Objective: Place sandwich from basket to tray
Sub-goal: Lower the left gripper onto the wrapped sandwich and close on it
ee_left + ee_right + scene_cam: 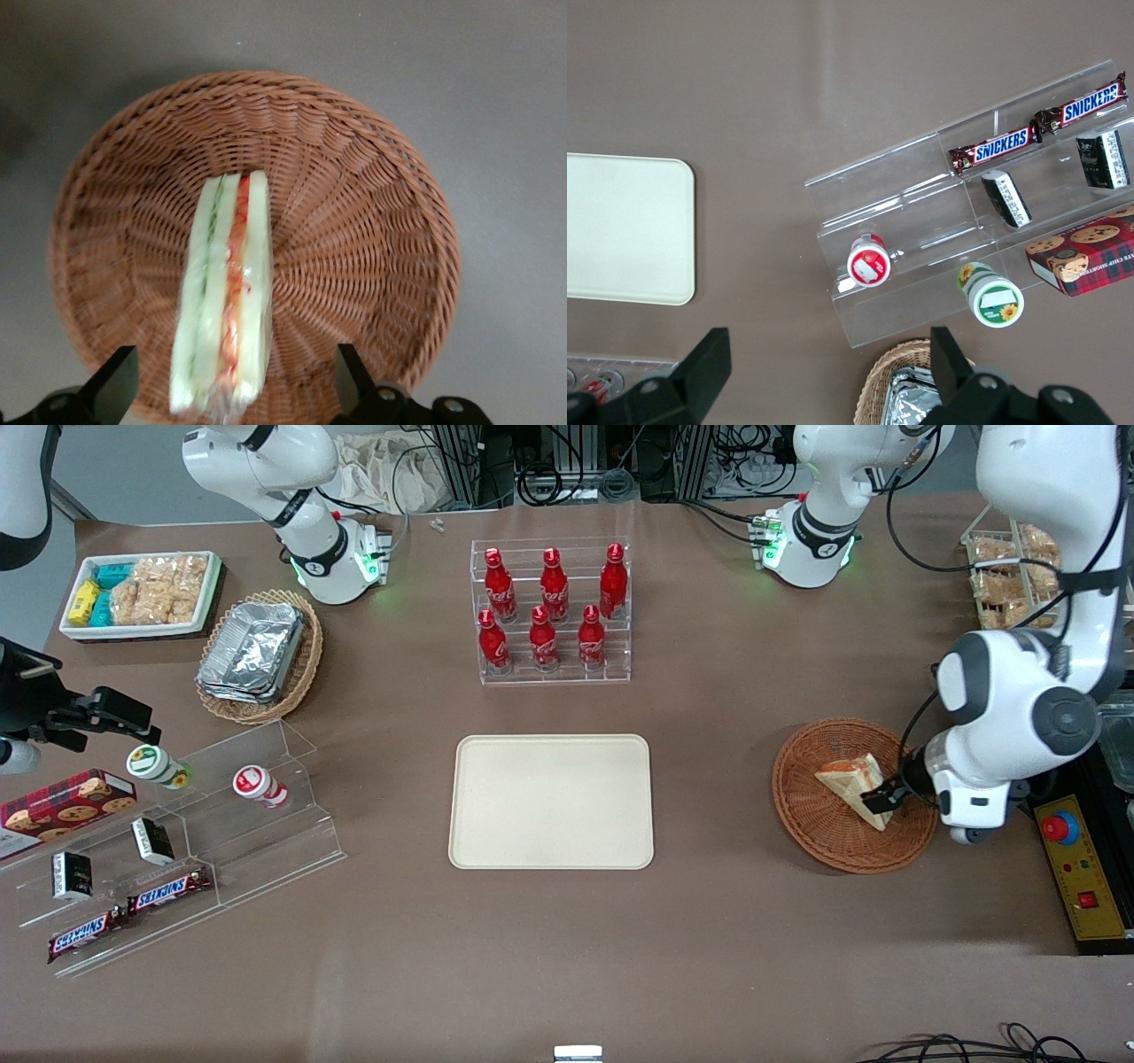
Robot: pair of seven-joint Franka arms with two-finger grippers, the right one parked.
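Reddish-brown wicker basket [852, 795] sits on the brown counter [709, 939] toward the working arm's end, well apart from the cream tray [551, 802] at the counter's middle. Sandwich [856, 782] lies inside the basket, a pale wedge with one point reaching toward the rim nearest the front camera. Wrist view shows the sandwich [224, 292] standing on edge, red, orange and green filling stripes facing the camera, wrapped in clear film. Gripper [886, 794] hangs low over the basket at the sandwich's outer edge, with the white arm [1019, 708] just beside the rim. Fingers [113, 388] are spread wide, one on each side of the sandwich, not touching the bread and gripping nothing. Tray surface bare. Red bottles in a clear rack [551, 613] stand farther from the front camera than the tray.
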